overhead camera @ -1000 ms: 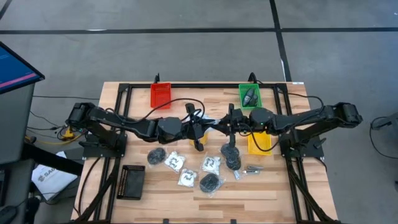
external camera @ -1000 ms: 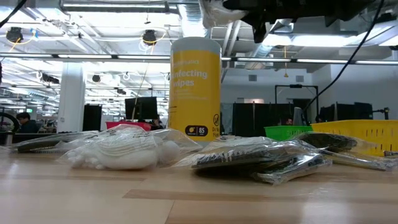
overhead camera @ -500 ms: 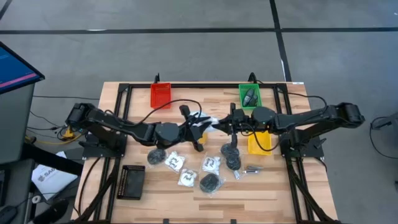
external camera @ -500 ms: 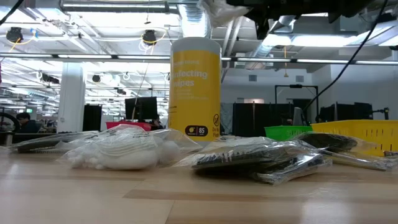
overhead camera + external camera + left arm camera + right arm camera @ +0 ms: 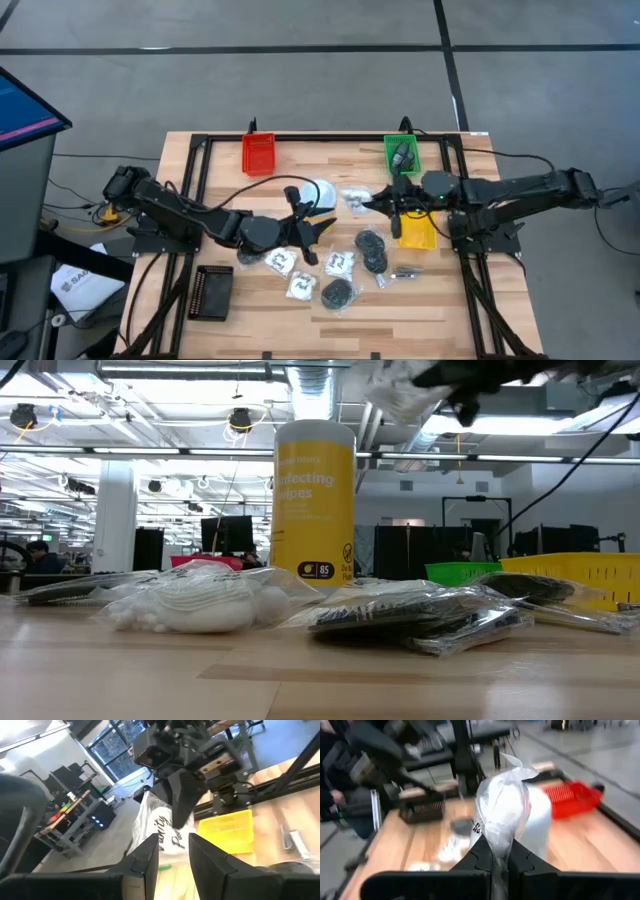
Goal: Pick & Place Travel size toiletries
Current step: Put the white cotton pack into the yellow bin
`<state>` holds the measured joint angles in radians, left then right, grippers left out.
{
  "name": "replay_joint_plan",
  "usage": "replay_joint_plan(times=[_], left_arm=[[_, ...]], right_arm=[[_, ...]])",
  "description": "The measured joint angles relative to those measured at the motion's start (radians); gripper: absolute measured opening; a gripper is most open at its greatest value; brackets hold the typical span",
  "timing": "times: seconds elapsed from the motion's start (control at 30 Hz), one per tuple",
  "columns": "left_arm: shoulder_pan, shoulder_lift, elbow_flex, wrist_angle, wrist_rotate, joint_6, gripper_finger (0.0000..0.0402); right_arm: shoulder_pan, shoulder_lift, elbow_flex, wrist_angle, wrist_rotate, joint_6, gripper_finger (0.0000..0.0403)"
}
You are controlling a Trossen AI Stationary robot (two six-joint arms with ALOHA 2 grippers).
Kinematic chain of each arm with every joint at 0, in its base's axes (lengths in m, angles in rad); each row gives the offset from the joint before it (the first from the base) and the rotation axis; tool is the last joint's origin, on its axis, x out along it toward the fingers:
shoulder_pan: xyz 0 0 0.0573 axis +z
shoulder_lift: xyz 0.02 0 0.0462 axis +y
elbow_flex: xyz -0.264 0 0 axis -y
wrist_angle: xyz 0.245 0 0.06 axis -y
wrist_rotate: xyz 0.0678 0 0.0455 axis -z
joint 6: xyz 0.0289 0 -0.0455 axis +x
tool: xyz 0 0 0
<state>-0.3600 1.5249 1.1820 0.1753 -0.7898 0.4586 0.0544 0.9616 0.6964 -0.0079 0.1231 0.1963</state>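
Observation:
My right gripper (image 5: 378, 201) is up above the middle of the table, shut on a white sachet in a clear bag (image 5: 502, 812); the sachet also shows in the high view (image 5: 355, 197) and at the top of the low view (image 5: 405, 395). My left gripper (image 5: 317, 227) is open and empty beside the yellow tub, and the sachet shows beyond its fingers in the left wrist view (image 5: 162, 830). More toiletries lie flat on the table: dark bundles in bags (image 5: 372, 245), white sachets (image 5: 340, 265) and silvery bits (image 5: 405, 272). My right gripper pinches one end of the sachet's clear bag (image 5: 500, 845) between its two fingers. The fingers come about level from the table's right side. The sachet sticks out past the fingertips toward the table's left, lifted clear of the table.
The tall yellow tub with a white lid (image 5: 319, 193) stands between the grippers. A red tray (image 5: 258, 152) and a green tray (image 5: 402, 153) sit at the far edge, a yellow tray (image 5: 417, 228) under my right arm, and a black tray (image 5: 212, 292) near left.
The two grippers were close together over the table's middle. My left gripper has drawn back toward the near-left. My right gripper has gone toward the table's right edge with the sachet, which stays lifted clear.

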Motion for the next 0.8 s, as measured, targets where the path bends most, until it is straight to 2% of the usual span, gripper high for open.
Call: replay_joint_plan(times=[0.3,0.6,0.8], left_arm=[[-0.057,0.0,0.0,-0.031,0.0,-0.052,0.0098],[-0.079,0.0,0.0,-0.108,0.003,-0.177,0.0097],[-0.078,0.0,0.0,-0.157,0.091,-0.233,0.0097]], right_arm=[[0.039,-0.184,0.0,-0.4,0.088,0.15,0.0005],[0.049,-0.293,0.0,-0.749,0.119,0.234,0.0005],[0.048,-0.309,-0.001,-0.893,0.119,0.257,0.0005]])
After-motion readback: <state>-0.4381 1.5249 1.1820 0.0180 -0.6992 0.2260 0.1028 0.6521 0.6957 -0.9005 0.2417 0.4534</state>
